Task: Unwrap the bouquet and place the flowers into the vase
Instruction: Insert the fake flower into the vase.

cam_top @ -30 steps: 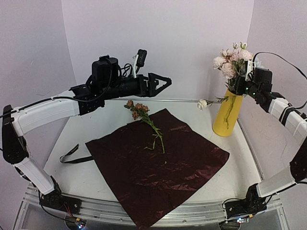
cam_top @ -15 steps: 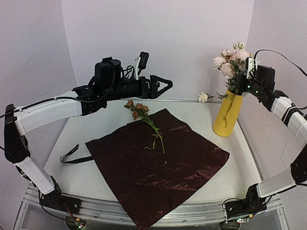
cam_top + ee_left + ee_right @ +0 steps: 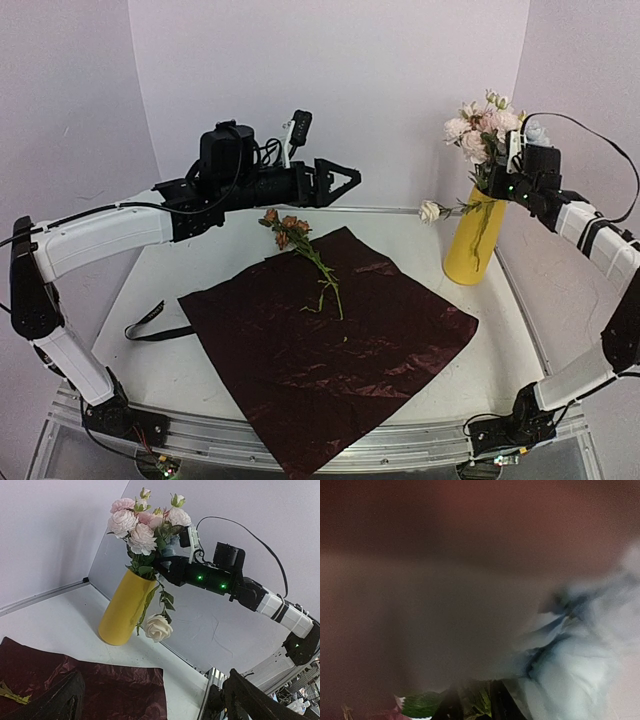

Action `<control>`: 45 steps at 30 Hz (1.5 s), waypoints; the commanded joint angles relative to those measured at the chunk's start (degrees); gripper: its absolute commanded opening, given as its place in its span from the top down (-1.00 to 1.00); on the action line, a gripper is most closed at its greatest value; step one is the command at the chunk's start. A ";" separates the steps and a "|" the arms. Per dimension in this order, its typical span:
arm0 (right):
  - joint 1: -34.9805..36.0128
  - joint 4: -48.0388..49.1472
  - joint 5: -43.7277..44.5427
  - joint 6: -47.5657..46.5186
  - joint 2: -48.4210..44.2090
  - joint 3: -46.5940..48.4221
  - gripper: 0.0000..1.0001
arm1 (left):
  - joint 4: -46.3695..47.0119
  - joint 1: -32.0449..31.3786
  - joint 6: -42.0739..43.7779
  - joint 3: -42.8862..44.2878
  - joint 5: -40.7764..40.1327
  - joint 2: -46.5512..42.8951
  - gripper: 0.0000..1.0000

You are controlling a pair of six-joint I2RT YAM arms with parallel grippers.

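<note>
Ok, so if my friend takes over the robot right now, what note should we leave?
Left claw: open, empty, hovering above the table.
Right claw: at the yellow vase neck, among stems; grip unclear.
Done: dark red wrap spread flat, black ribbon off, pink and white flowers in vase.
Left: white rose hangs out sideways; rust-orange sprig lies on the wrap.

The flowers [image 3: 478,127] and right pincer [image 3: 499,183] crowd the vase [image 3: 470,247] mouth.
</note>
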 commanded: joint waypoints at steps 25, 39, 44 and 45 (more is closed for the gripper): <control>-0.67 -5.21 -6.93 3.93 -14.08 -3.81 -0.87 | -7.55 0.92 -5.09 6.91 -12.42 4.35 -0.99; -0.67 -25.23 -9.17 31.26 -15.32 4.25 -0.77 | -12.24 2.70 -11.37 6.61 -24.09 10.17 -0.99; -0.67 -25.56 -13.84 38.63 -17.13 2.54 -0.68 | -12.31 3.18 -13.37 7.62 -26.09 14.36 -0.96; -0.65 -25.50 -14.61 39.26 -17.39 2.42 -0.67 | -12.34 3.30 -13.79 8.11 -26.22 15.30 -0.94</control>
